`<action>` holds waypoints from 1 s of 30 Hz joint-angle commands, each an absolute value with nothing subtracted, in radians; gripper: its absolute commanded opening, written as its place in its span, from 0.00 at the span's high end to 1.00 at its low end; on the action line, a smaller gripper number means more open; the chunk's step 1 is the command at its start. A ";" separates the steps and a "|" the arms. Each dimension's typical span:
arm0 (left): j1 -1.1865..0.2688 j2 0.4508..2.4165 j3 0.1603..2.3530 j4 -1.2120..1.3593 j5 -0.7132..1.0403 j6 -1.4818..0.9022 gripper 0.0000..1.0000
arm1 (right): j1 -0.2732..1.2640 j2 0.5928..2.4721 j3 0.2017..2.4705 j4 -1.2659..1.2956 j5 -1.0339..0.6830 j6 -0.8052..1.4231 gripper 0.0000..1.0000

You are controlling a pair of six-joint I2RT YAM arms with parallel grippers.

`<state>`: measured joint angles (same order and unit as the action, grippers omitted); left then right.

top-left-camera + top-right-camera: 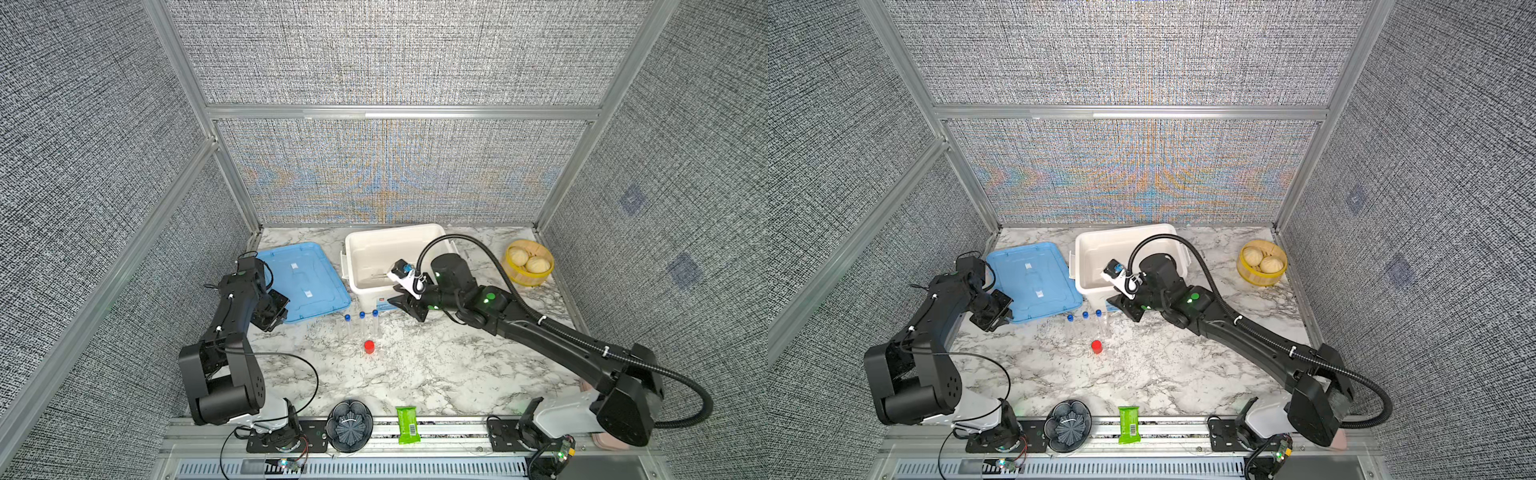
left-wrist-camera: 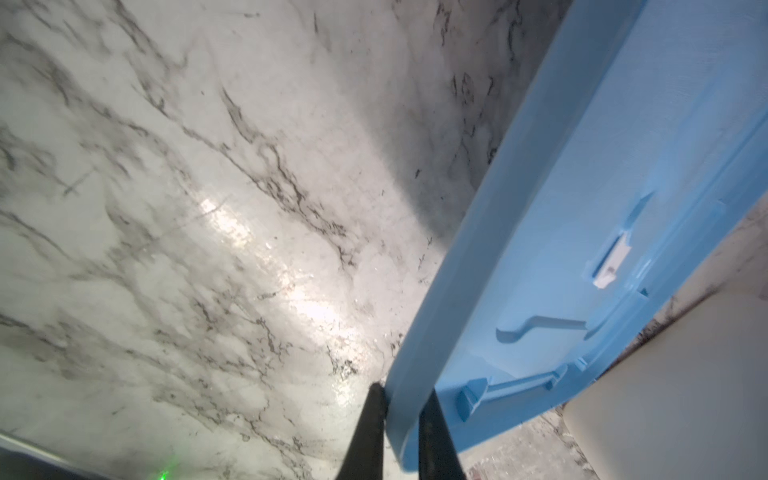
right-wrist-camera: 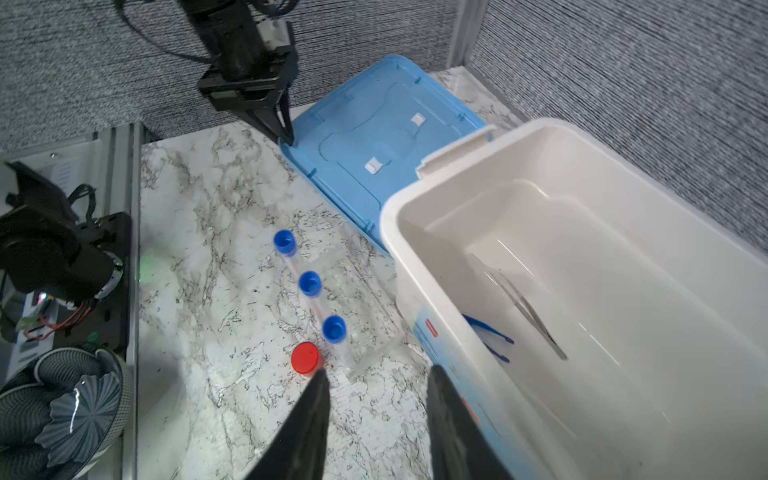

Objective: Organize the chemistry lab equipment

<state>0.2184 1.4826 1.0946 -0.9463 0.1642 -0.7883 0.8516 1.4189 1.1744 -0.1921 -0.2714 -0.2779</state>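
Lid (image 2: 582, 187) rim tight between left pincer (image 2: 403, 391) fingers.

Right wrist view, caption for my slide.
Open right gripper beside white bin holding silver tweezers, blue tweezers; blue-capped tubes, red-capped vial outside.

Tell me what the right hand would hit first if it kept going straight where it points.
Probably the nearest blue-capped tube, just ahead of the open right hand, beside the white bin. Depth is unclear, so it might reach the marble tabletop in front of the tube instead.
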 commanded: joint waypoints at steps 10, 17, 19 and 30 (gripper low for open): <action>0.218 1.458 1.115 -1.007 0.177 -0.795 1.00 | 1.079 1.554 1.302 -0.029 -0.249 -0.686 0.53; 0.218 1.515 1.006 -0.935 0.170 -0.812 0.89 | 1.081 1.482 1.264 -0.011 -0.202 -0.717 0.51; 0.218 1.562 1.024 -0.940 0.120 -0.807 0.84 | 1.082 1.457 1.236 0.005 -0.191 -0.724 0.49; 0.217 1.719 1.096 -0.871 0.105 -0.724 0.67 | 1.082 1.387 1.187 0.008 -0.218 -0.716 0.49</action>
